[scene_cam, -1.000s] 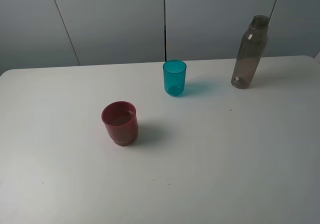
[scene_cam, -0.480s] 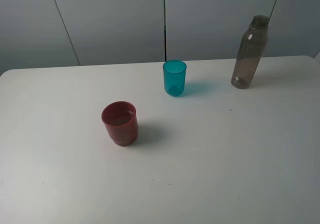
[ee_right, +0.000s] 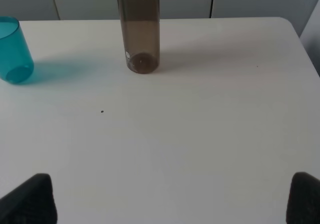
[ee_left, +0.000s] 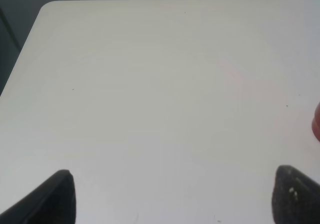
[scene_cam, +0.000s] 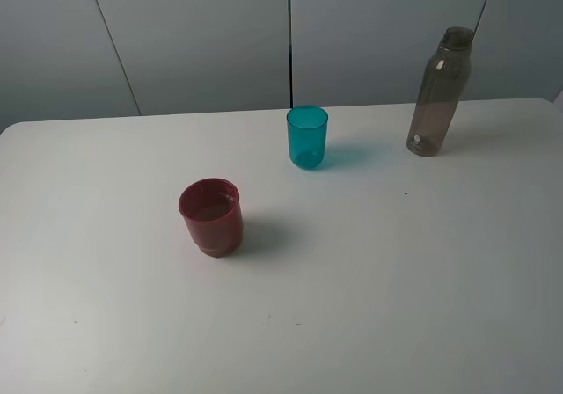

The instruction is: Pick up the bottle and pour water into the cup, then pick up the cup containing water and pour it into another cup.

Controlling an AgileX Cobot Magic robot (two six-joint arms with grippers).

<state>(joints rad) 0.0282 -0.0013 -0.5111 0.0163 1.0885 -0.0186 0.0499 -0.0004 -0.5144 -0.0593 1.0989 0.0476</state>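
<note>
With both grippers spread wide and holding nothing, the bottle (scene_cam: pixel 439 92) stands upright near the table's (scene_cam: pixel 396 306) far right corner, the cup (scene_cam: pixel 307 136) by the far edge, another cup (scene_cam: pixel 211 216) mid-table, apparently spaced for pouring.

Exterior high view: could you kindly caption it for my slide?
Squat red translucent cup, slim teal tumbler and tall smoky grey bottle standing apart on a white table.
</note>
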